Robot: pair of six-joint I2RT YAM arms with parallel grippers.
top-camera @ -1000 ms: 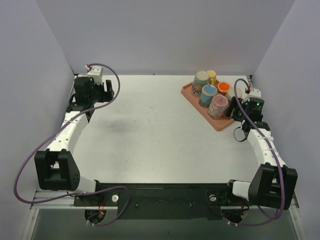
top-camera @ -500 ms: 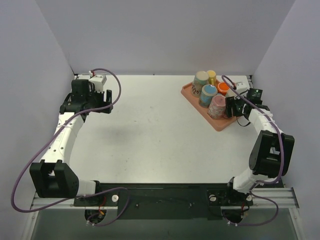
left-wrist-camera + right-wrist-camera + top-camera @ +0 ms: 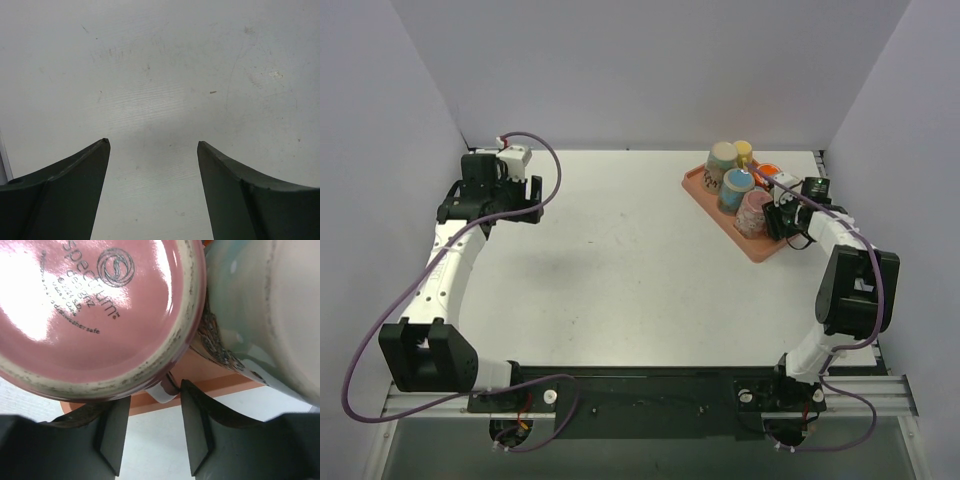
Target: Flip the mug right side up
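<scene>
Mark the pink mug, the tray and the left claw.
pink mug (image 3: 95,310), right wrist view, on its upturned stamped base.
tray (image 3: 756,250), top external view, on its bare near corner.
left claw (image 3: 153,145), left wrist view, midway between the fingertips.

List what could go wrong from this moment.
1. The upside-down pink mug sits tight against the teal mug on the tray, so lifting or turning it could knock its neighbours.
2. The right gripper has its closing fingers around only the thin handle, so the mug may slip or swing once raised.
</scene>
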